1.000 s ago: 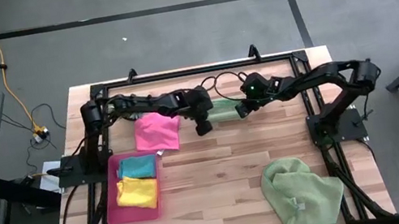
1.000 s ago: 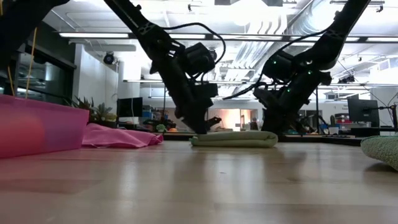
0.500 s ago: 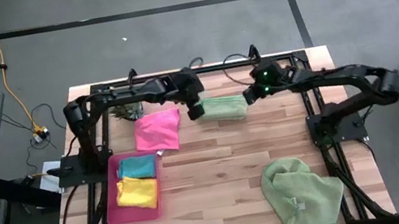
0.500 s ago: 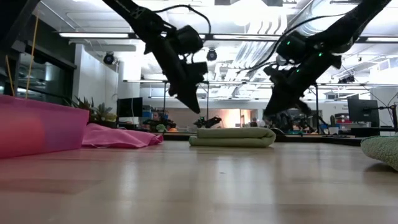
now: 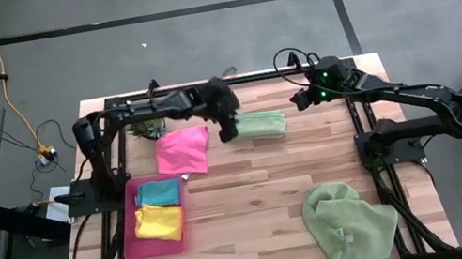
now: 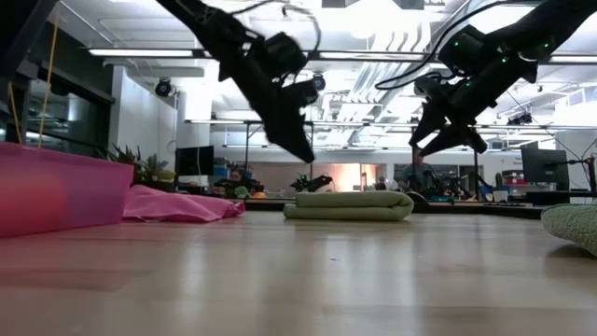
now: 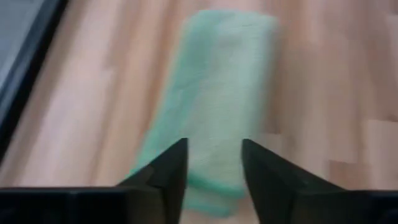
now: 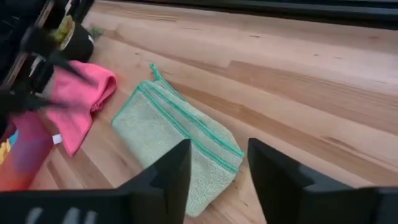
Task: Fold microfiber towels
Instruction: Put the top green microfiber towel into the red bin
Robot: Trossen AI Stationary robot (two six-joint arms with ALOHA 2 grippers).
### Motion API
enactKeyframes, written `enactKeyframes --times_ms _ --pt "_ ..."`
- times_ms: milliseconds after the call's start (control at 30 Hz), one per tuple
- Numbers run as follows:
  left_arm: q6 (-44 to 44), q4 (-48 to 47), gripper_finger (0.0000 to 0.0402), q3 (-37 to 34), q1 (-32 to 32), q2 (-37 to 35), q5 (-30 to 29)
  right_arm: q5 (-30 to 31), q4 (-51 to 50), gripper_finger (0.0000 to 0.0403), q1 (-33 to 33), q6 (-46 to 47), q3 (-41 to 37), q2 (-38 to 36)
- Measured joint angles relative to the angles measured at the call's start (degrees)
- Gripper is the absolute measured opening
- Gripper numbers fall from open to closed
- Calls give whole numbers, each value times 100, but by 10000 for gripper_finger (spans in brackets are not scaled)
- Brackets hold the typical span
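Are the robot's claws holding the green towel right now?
No, nothing is held. The left claw and right claw are both open and lifted above the folded pale green towel, which lies on the table.

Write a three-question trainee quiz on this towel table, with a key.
1. True or false: the folded pale green towel lies inside the pink tray.
2. Which towel lies unfolded at the table's near right?
A. hot pink
B. pale green
C. teal
3. Name the two towels in the tray.

Key:
1. False; it lies on bare wood.
2. B, the crumpled pale green towel.
3. Teal towel and yellow towel.
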Motion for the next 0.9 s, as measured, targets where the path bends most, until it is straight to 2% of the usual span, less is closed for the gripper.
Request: enactKeyframes --times_ms 167,333,433,567,700,900 --pt "469 230 222 3 -692 227 -485 1 -23 183 0 0 0 2" --pt "1079 660 266 106 -1181 740 -1230 3 -24 188 0 17 5 31" --pt "1168 572 271 302 -1260 1049 -1704 3 -114 188 13 42 7 35" --pt "1174 521 267 417 -1147 1231 -1808 3 -257 188 15 22 7 35" --pt "1407 566 257 405 -1139 1318 -2195 5 -324 188 22 27 7 35" --pt "1943 341 235 413 -1163 1362 -2283 6 -369 188 99 44 7 35"
